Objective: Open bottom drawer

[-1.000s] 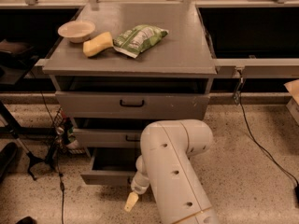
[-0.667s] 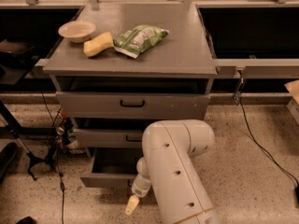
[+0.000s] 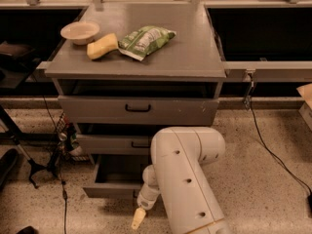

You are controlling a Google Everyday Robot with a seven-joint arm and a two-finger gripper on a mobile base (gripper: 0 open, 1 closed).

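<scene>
Your bottom drawer (image 3: 112, 174) sits lowest in the cabinet (image 3: 141, 57), pulled partway out, with its handle hidden behind the arm (image 3: 187, 179). The gripper (image 3: 138, 219) hangs just before the front panel, near the floor (image 3: 273, 179). You can't tell whether it's open or closed. Pull straight and level.

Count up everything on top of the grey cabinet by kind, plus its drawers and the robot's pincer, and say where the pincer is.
Drawers: 3 (top drawer, middle drawer, bottom drawer, which is pulled out)
Bowl: 1
Yellow block: 1
Green bag: 1
Pincer: 1, low near the floor, just in front of the bottom drawer
Total: 7
</scene>
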